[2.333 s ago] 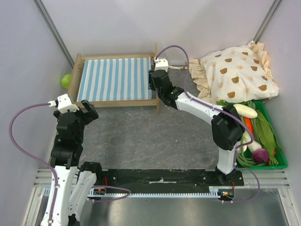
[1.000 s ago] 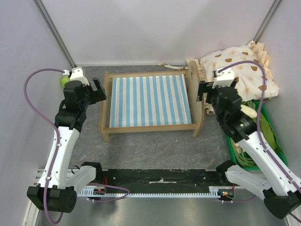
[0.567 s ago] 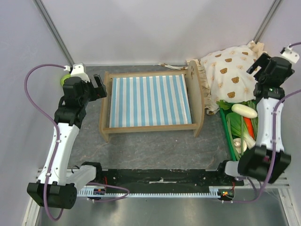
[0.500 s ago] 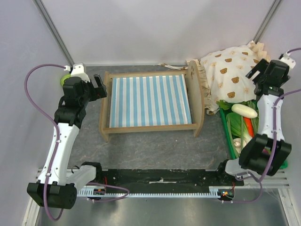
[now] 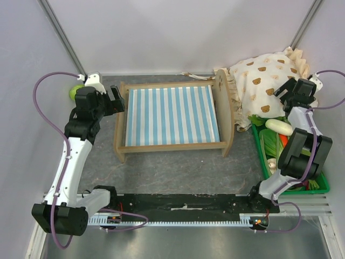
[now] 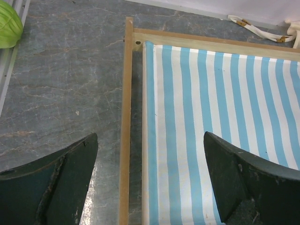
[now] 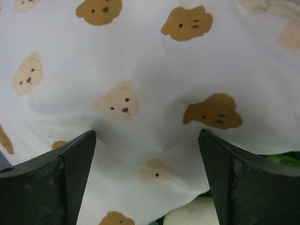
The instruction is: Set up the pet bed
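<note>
Two robot arms flank the pet bed (image 5: 172, 116), which stands on the grey stone-patterned table (image 5: 178, 167) left of centre and toward the far wall, its blue-and-white striped base facing up and its rounded headboard (image 5: 225, 116) at the right end. The left gripper (image 6: 150, 178) hangs over the bed's far left corner with its fingers spread wide, one over the bare table and the other over the striped fabric, the light-wood end rail (image 6: 125, 117) running between them; the claw grips nothing. A green ball-like object (image 5: 74, 93), too small to identify, lies in the far left corner just beyond that arm. At the right, the bear-print cushion (image 5: 267, 81) is heaped against the far right corner, its frilled edge just beside the headboard. The right gripper (image 7: 147, 173) is poised over the cushion's near right side, jaws parted and empty, with the printed cloth filling the gap between the dark fingers. Near the cushion, a green crate (image 5: 315, 190) holds vegetables, a white radish (image 5: 279, 127) lying across its far end.
</note>
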